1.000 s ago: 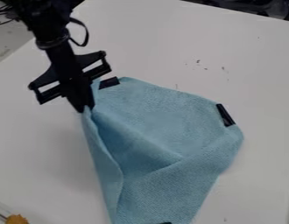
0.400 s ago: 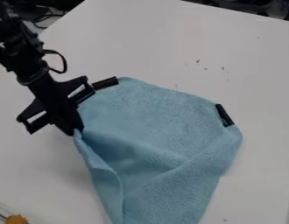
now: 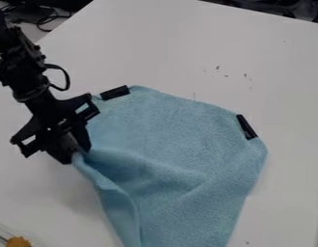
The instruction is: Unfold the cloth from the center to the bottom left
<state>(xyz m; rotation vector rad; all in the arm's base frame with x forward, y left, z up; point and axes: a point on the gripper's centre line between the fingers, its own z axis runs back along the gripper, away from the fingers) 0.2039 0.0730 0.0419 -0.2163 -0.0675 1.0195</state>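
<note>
Our fingers (image 3: 59,153) pinch the left edge of the cloth (image 3: 171,130); its bulk lies to their right, so we should draw bottom-left, away from it.

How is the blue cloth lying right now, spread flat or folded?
Partly folded: the cloth has a ridge across its middle, and its left edge bunches up at the gripper.

text: none readable | labels, numbers, signs: none readable
</note>
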